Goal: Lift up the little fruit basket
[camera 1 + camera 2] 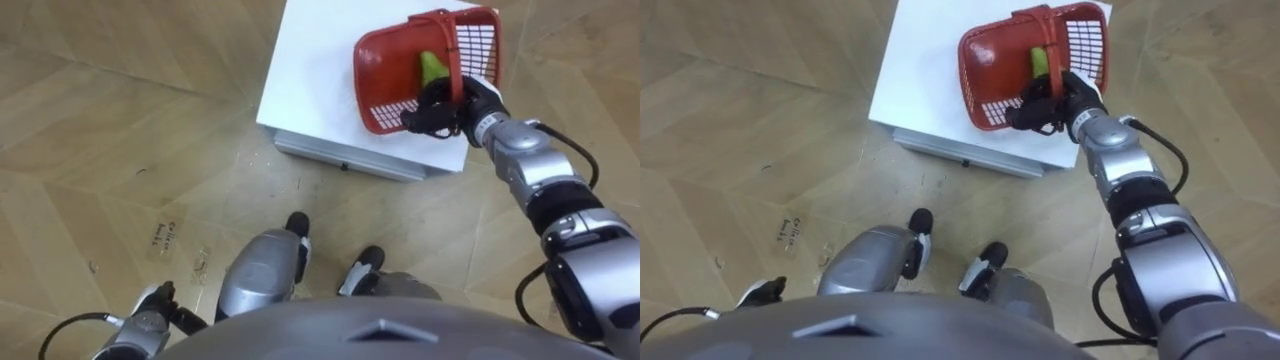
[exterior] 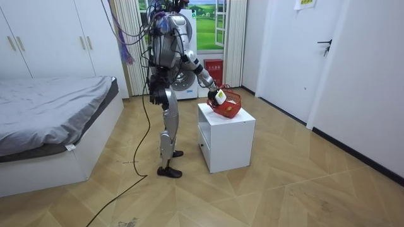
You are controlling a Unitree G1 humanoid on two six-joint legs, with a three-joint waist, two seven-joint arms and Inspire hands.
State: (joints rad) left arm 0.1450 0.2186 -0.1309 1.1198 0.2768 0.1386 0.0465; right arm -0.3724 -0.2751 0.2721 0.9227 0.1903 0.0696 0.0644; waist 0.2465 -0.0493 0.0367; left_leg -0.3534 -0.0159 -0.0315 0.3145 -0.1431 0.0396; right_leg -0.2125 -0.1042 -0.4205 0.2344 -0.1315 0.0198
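Note:
A red plastic fruit basket (image 1: 395,60) (image 1: 990,62) (image 2: 228,104) hangs tilted just above the white cabinet (image 1: 320,70) (image 2: 227,135), with a green fruit (image 1: 431,66) (image 1: 1038,60) inside it. My right hand (image 1: 440,108) (image 1: 1045,105) is shut on the basket's red handle (image 1: 452,50) (image 1: 1050,45) at its near side. My left hand (image 1: 150,310) (image 1: 760,292) hangs low at my left side, over the floor; its fingers are hard to make out.
The white cabinet stands directly in front of my feet on a herringbone wood floor (image 1: 120,140). A bed (image 2: 50,107) lies at the room view's left. A door (image 2: 284,50) and white walls are at the room view's right.

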